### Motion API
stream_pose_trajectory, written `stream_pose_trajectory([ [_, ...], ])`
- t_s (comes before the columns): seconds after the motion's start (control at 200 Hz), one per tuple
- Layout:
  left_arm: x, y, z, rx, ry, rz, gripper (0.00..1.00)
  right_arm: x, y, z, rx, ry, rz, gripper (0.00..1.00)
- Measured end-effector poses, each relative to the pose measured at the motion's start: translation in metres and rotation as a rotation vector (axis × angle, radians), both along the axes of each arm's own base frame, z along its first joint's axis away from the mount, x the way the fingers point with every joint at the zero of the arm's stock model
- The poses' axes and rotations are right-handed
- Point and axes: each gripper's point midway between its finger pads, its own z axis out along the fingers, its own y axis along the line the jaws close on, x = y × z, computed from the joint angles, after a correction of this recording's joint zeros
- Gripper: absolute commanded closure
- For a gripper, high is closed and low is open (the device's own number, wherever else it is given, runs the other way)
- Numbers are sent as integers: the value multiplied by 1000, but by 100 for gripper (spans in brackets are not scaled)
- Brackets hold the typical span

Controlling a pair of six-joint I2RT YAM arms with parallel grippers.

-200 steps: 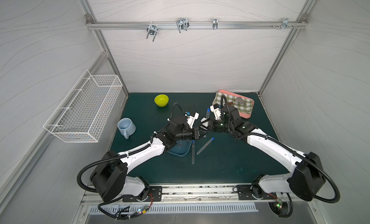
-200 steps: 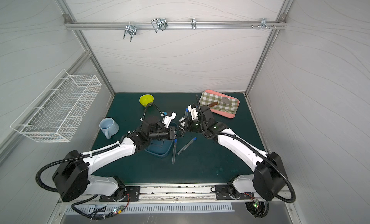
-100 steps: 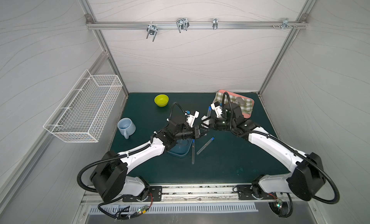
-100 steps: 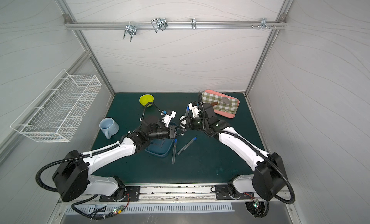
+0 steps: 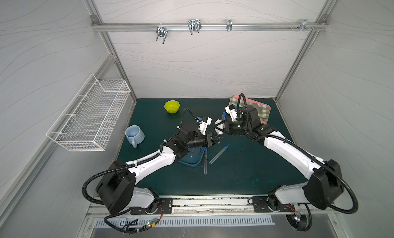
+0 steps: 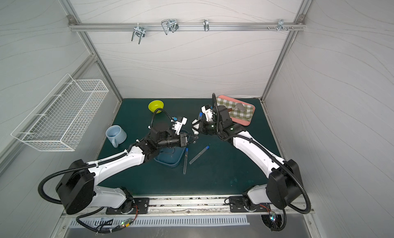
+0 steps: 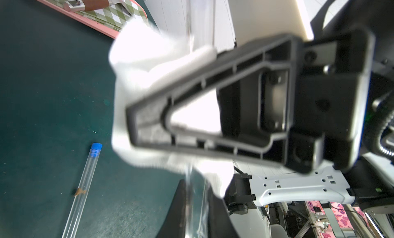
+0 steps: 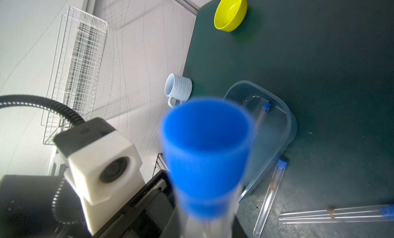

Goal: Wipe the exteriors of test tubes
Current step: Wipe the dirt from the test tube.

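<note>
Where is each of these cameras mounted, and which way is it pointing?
Both top views: overhead near the front, looking down on the mat; left arm and right arm show whole.
Left wrist: on the left arm, facing the held tube, the cloth and the right jaws; own jaws barely show.
Right wrist: on the right arm, facing the tube's cap, bin, mug, bowl; left arm's camera shows.
Shared: both wrist views show the held tube.
</note>
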Motion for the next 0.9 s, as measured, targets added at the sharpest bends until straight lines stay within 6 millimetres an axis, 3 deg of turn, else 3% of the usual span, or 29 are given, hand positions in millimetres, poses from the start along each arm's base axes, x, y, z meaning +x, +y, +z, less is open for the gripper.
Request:
stream_pose_trajectory([
  [0.14, -8, -2, -7, 16, 25, -28, 93, 13, -8, 3, 8, -7, -57, 81],
  [0.32, -10, 0, -13, 32, 44, -30, 94, 13, -7, -5, 8, 6, -74, 81],
  [0.595, -20, 3, -31, 77, 108, -52, 94, -6, 2, -27, -22, 9, -102, 81],
  [0.9, -27, 4, -36, 90, 134, -71, 94, -16, 6, -35, -43, -10, -129, 81],
])
